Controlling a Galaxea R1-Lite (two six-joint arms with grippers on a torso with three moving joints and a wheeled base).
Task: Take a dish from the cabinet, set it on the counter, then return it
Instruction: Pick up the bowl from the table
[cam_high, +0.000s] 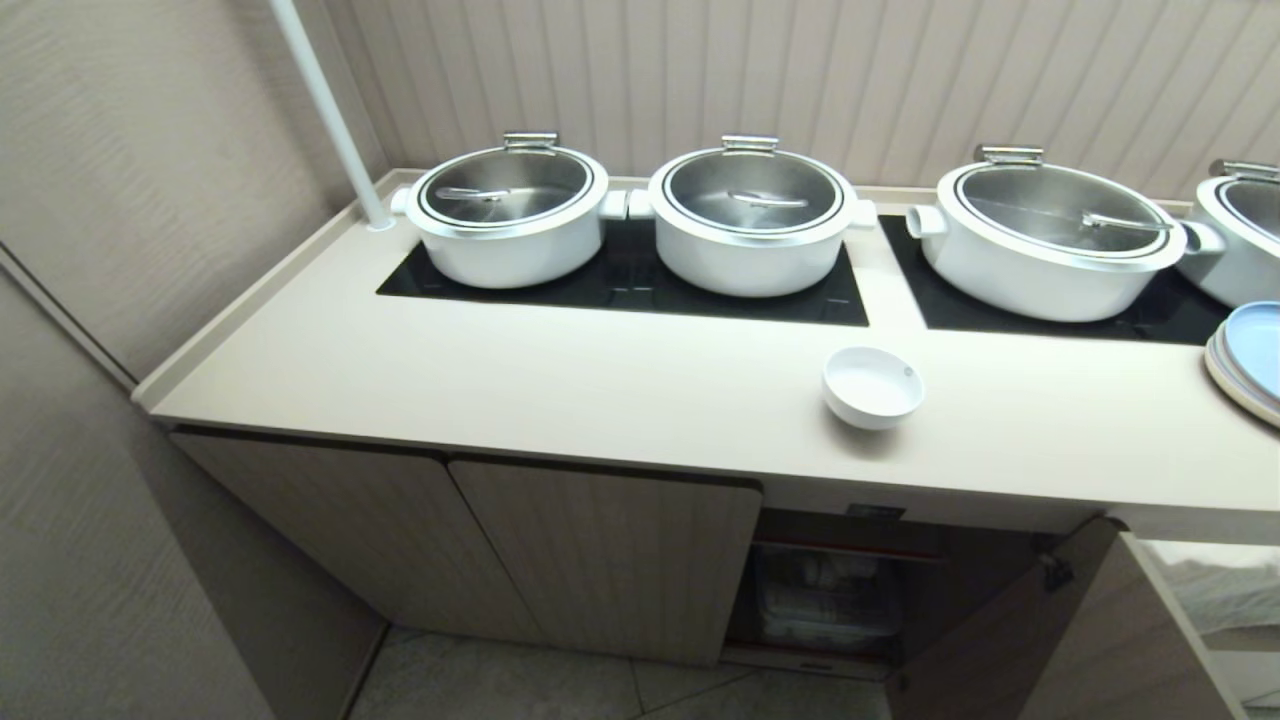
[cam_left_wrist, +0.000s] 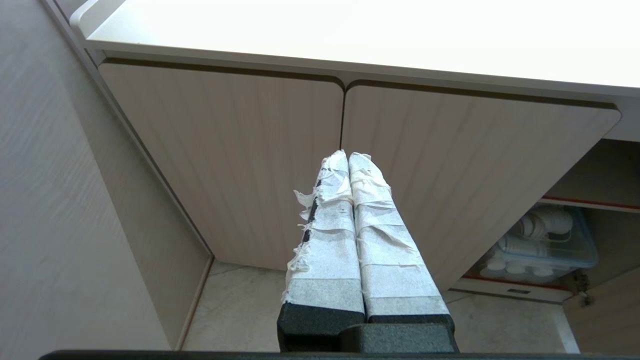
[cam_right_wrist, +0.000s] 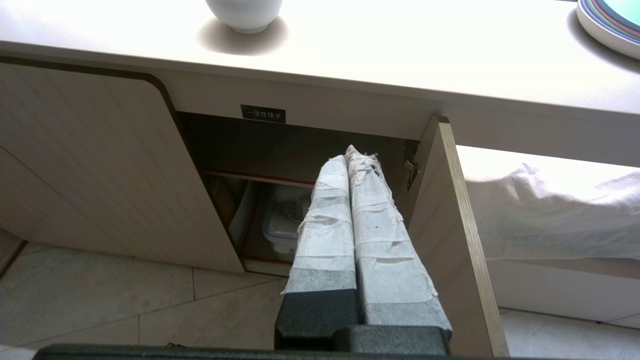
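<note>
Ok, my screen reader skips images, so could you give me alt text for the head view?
A small white bowl sits on the cream counter in front of four lidded white pots on black hob panels. Below, one cabinet door stands open, showing clear storage bins. No robot arm shows.

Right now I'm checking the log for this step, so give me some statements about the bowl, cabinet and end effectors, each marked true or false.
1. The bowl stands on the counter. True.
2. Every cabinet door is closed. False: the right-hand door hangs open.
3. The right end effector holds the bowl. False: it is shut on nothing.
4. The left end effector is shut. True.
5. The pots are lidded. True.
</note>
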